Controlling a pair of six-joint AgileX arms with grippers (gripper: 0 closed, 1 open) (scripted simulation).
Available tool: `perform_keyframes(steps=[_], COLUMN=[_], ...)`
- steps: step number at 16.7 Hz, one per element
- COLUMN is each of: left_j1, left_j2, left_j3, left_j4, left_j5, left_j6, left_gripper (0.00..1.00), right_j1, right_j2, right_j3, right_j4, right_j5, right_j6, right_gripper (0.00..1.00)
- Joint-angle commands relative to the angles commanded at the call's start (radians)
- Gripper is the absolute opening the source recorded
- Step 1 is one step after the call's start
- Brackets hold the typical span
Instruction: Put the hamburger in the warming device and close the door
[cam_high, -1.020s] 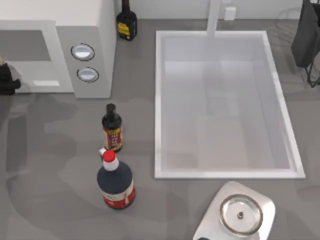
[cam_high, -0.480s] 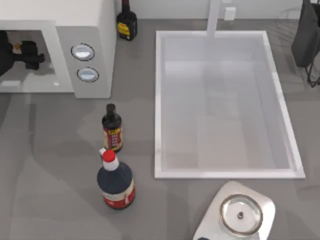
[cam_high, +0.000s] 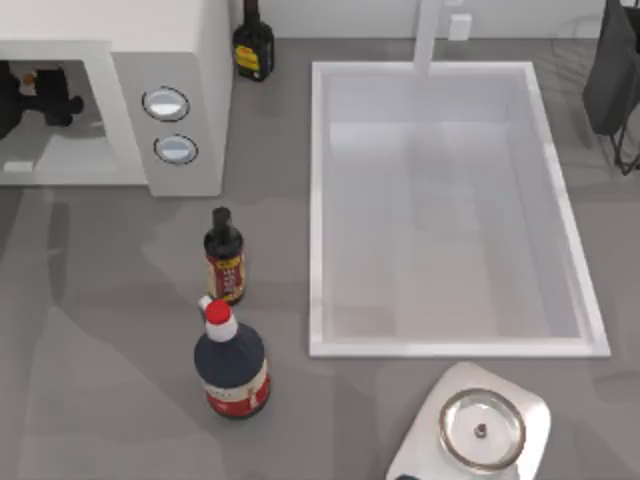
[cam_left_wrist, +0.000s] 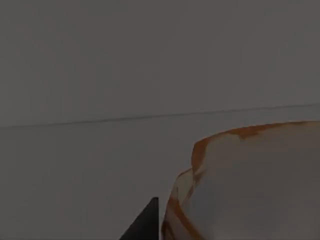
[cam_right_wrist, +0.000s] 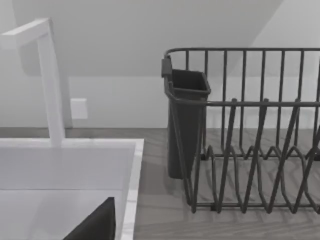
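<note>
- The left gripper, a black two-finger tool, reaches into the open cavity of the big white boxy microwave at about ten o'clock on the table. I judge it is there so the load ends up well inside rather than on the lip.
- Just beside it in the top view is a small tan-and-reddish speck, the hamburger. In the left wrist view the same round bun looms right against a dark fingertip, with the plain cavity wall behind it.
- The bun seems to sit at the fingers, but I cannot tell whether they are pinching it or have let go, nor how wide they stand.
- The door itself I cannot make out; the cavity front is plainly open, so by my reckoning closing it is the part of the job not yet done.
- The grey panel with two round silvery knobs faces the table's middle.
- The right arm is parked at about two o'clock, beside the dark wire dish rack.
- The white rectangular sink basin fills the centre and right.
- At about seven o'clock stand a slim dark sauce bottle with a black cap and a rounder dark bottle with a red cap, well apart from the microwave. I judge a swinging door would miss them.
</note>
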Motion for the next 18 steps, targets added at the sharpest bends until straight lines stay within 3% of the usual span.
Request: perform_keyframes(steps=[5,18], left_j1=[0.003,0.003], left_j2=[0.016,0.016], left_j3=[0.006,0.006], left_j4=[0.000,0.000], left_j5=[-0.007,-0.007], left_j6=[-0.001,-0.001], left_gripper=[0.00,0.98], right_j1=[0.000,0.000], right_j2=[0.000,0.000], right_j3=[0.000,0.000], right_j4=[0.000,0.000], right_j5=[0.000,0.000], right_j6=[0.000,0.000], right_gripper=[1.00,1.00])
